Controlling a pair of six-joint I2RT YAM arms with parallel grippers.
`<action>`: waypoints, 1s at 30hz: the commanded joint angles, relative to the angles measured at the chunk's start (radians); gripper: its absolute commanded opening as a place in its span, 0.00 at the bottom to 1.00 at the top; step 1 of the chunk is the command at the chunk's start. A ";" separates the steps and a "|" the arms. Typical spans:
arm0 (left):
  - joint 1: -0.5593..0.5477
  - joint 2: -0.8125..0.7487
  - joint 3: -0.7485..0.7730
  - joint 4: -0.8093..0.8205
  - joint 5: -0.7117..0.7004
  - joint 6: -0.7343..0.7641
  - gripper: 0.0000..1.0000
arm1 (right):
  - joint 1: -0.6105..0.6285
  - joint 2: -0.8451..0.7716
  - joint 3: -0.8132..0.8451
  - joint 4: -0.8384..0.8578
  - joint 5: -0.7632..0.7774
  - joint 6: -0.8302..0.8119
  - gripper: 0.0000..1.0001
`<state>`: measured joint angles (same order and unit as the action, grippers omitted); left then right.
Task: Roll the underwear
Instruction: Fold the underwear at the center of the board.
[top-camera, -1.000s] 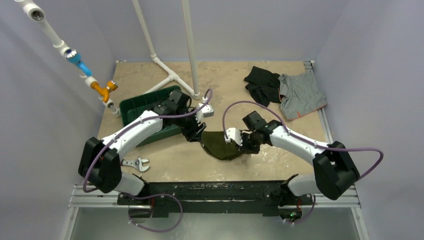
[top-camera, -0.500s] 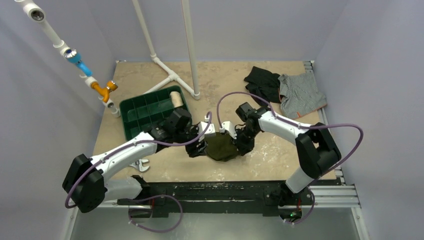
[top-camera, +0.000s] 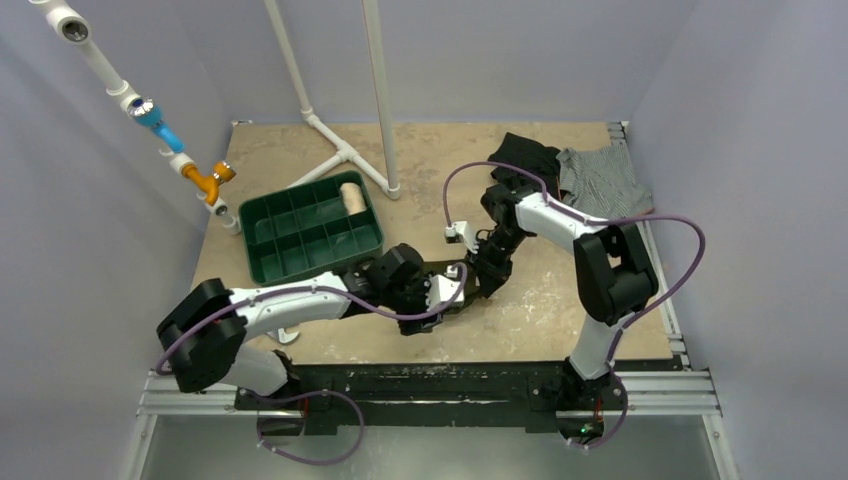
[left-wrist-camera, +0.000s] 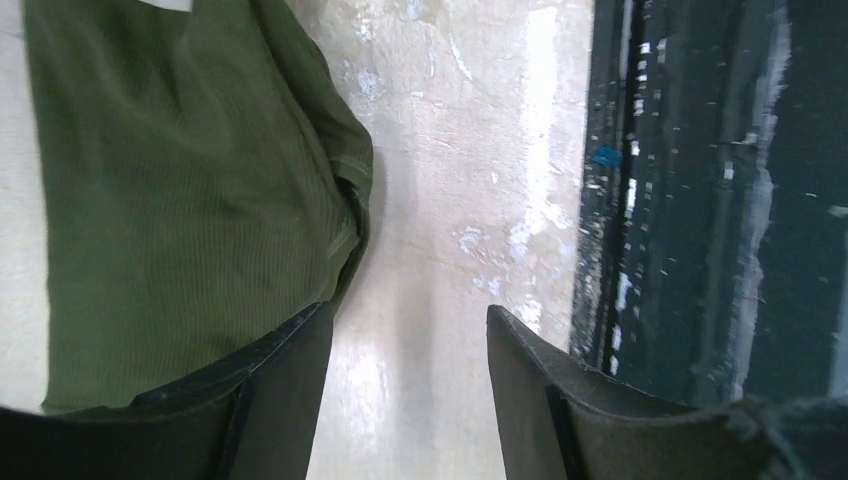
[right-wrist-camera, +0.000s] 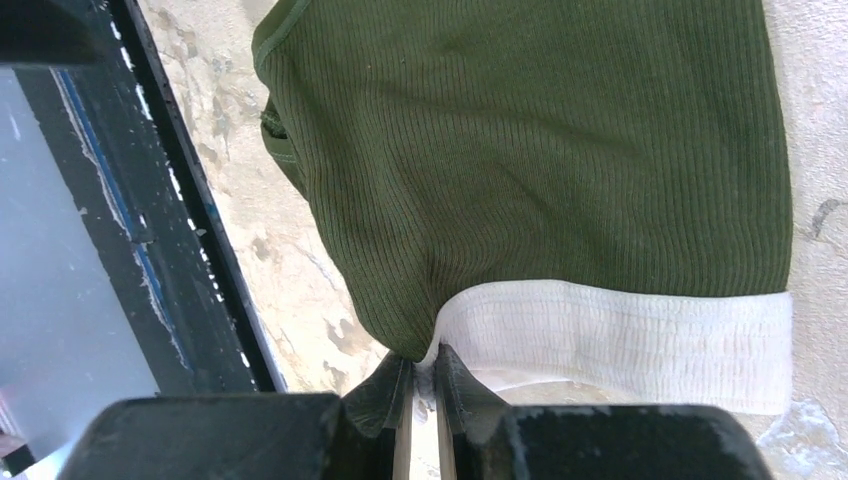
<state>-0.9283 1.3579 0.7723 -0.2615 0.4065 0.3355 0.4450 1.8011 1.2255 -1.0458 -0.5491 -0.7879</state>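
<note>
The underwear (right-wrist-camera: 520, 150) is dark olive ribbed cloth with a cream waistband (right-wrist-camera: 620, 340), lying flat on the table near the front rail. My right gripper (right-wrist-camera: 424, 360) is shut on the corner where the waistband meets the olive cloth. From above, the right gripper (top-camera: 480, 280) sits at the cloth's far right side, and both arms hide most of the underwear (top-camera: 458, 292). My left gripper (left-wrist-camera: 405, 320) is open over bare table just beside the underwear's (left-wrist-camera: 180, 200) edge, and its left finger (left-wrist-camera: 280, 400) overlaps the cloth. Seen from above, the left gripper (top-camera: 438, 300) is at the cloth's near side.
A green compartment tray (top-camera: 265, 250) with a cream roll (top-camera: 350, 197) stands at the left. A black garment (top-camera: 520, 160) and a grey striped garment (top-camera: 605, 180) lie at the back right. White pipe frame (top-camera: 345, 155) stands at the back. The black front rail (left-wrist-camera: 700, 200) runs close by.
My left arm swung from the tray toward the front edge, to the underwear's near side. The right arm folded back, its gripper still holding the cloth, which shifted slightly toward the back.
</note>
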 joint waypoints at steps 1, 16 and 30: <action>-0.057 0.110 0.059 0.116 -0.143 -0.002 0.58 | -0.005 0.014 0.053 -0.078 -0.064 -0.039 0.05; -0.167 0.285 0.122 0.232 -0.402 -0.045 0.66 | -0.016 0.046 0.081 -0.108 -0.094 -0.044 0.04; -0.224 0.338 0.132 0.230 -0.530 -0.035 0.37 | -0.016 0.049 0.063 -0.090 -0.076 -0.042 0.05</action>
<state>-1.1522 1.6951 0.8795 -0.0433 -0.0994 0.3042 0.4316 1.8633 1.2816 -1.1362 -0.6144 -0.8131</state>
